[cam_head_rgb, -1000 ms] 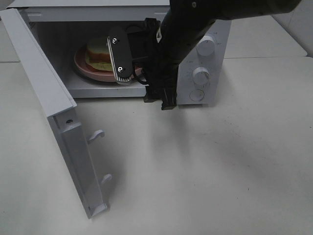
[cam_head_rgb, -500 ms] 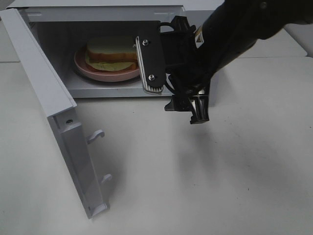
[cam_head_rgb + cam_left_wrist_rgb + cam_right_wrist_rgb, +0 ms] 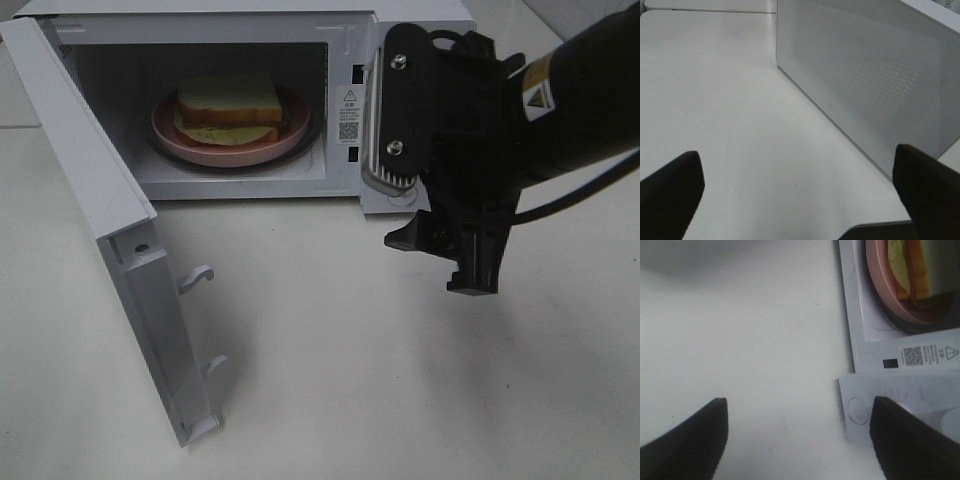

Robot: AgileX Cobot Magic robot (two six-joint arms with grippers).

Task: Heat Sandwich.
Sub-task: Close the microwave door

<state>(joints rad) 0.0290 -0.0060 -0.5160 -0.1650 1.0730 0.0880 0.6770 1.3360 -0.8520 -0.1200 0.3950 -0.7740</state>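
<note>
The sandwich (image 3: 230, 100) lies on a round pink plate (image 3: 215, 152) inside the open white microwave (image 3: 345, 60). In the right wrist view the sandwich (image 3: 922, 265) and plate (image 3: 882, 285) show at the edge. My right gripper (image 3: 445, 255) hangs open and empty in front of the microwave's control panel, to the right of the cavity, hiding most of the panel. Its fingertips frame bare table in its own view, where the right gripper (image 3: 797, 440) holds nothing. My left gripper (image 3: 800, 200) is open and empty, facing the door's meshed outer face (image 3: 875, 85). It does not show in the high view.
The microwave door (image 3: 90, 170) stands swung wide open at the left, its two latch hooks (image 3: 197, 277) sticking out toward the table's middle. A round button on the control panel (image 3: 857, 410) shows to the right of the cavity opening. White table (image 3: 330, 380) lies in front.
My right arm has swung to the right, away from the cavity opening, and now hangs before the control panel. The sandwich and plate have stayed inside.
</note>
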